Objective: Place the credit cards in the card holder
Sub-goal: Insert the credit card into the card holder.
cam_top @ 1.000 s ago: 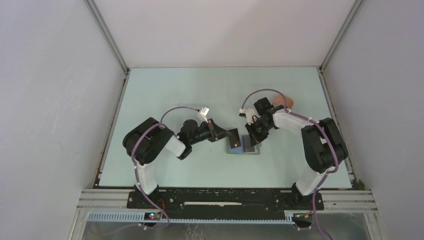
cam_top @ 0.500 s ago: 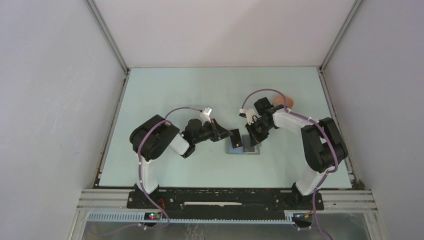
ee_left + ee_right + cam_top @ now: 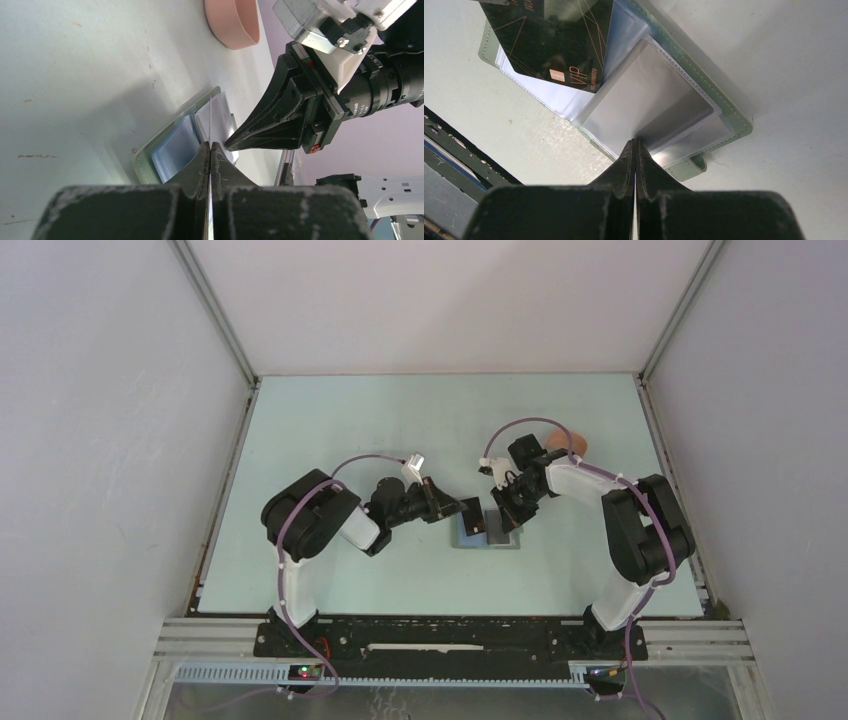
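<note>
My left end effector (image 3: 210,146) pinches the black card (image 3: 549,45) edge-on just left of the card holder (image 3: 729,114), which my pressed-together right end effector (image 3: 635,145) pins.

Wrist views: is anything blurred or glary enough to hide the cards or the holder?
Right wrist: own jaws blurred in the foreground, the black card has sharp print, mild sheen on the silver card and clear sleeves hides nothing, and the holder rim is crisp. Left wrist: jaws soft too, the black card shows only as an edge-on line, and the tray is sharp.
</note>
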{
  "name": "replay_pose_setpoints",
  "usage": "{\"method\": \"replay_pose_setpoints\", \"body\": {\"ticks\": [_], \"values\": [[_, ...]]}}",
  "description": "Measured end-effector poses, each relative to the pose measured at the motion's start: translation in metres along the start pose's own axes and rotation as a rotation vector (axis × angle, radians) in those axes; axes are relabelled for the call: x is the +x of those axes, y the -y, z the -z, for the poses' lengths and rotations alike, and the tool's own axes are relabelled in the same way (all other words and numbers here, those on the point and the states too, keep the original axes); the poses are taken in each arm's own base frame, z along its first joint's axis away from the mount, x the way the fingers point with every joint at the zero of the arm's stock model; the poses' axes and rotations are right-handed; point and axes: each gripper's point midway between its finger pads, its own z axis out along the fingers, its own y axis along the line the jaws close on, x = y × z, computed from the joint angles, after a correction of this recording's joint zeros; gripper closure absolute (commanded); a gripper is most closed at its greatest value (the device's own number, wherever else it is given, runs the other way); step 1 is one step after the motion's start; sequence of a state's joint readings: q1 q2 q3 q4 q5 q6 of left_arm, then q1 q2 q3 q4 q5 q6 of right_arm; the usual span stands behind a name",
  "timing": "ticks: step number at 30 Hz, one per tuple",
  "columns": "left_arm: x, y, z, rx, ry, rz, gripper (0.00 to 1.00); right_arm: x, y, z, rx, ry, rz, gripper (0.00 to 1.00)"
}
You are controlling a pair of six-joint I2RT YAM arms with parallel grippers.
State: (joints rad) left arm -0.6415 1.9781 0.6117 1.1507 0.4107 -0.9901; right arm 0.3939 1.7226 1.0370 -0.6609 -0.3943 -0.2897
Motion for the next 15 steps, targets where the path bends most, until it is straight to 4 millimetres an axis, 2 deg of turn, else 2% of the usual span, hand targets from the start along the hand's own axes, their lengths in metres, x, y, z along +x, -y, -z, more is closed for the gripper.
{"method": "replay_pose_setpoints", "body": {"ticks": [15], "values": [[-0.0038, 0.0094, 0.0014, 0.037, 0.020, 0.023, 1.00, 0.0005, 0.0000, -0.0002, 0.000, -0.002, -0.001, 1.00]]}}
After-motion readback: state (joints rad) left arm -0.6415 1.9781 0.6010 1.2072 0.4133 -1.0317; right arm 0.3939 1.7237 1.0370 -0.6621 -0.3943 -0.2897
